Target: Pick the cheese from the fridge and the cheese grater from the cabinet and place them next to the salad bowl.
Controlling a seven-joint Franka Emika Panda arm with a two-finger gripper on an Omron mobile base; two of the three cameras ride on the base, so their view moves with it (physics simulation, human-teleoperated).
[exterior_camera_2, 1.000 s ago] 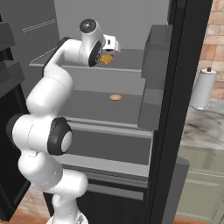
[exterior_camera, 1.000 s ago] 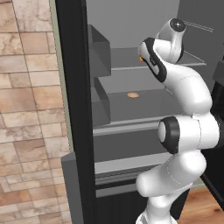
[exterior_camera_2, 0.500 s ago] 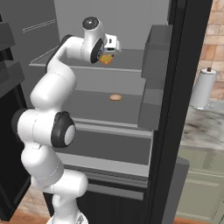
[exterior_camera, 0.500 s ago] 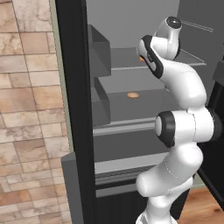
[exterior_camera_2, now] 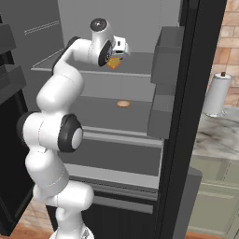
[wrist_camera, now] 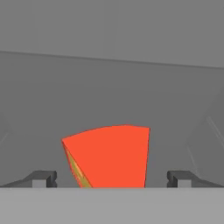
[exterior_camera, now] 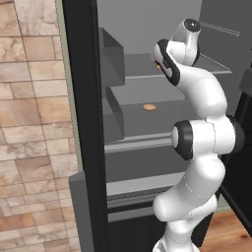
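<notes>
Cheese (wrist_camera: 109, 155): red-orange wedge with a yellow edge, lying on an upper grey shelf of the fridge (exterior_camera_2: 196, 116); seen from the right base camera as a small orange piece (exterior_camera_2: 113, 64) just beyond the hand.
Gripper (wrist_camera: 111, 178): fingers spread wide apart, one tip (wrist_camera: 43, 178) on each side of the wedge, the cheese between them with a clear gap on both sides; nothing clamped.
Arm: white with dark joints, reaching up from the floor into the open fridge at upper-shelf height, hand (exterior_camera: 167, 61) close over the shelf.
Flat tan disc (exterior_camera_2: 123, 103): on the next shelf down, well apart from the cheese.
Door bins (exterior_camera_2: 163, 84): grey, stacked on the fridge's right side.
Paper towel roll (exterior_camera_2: 216, 94): white, upright on the marbled counter beyond the fridge.
</notes>
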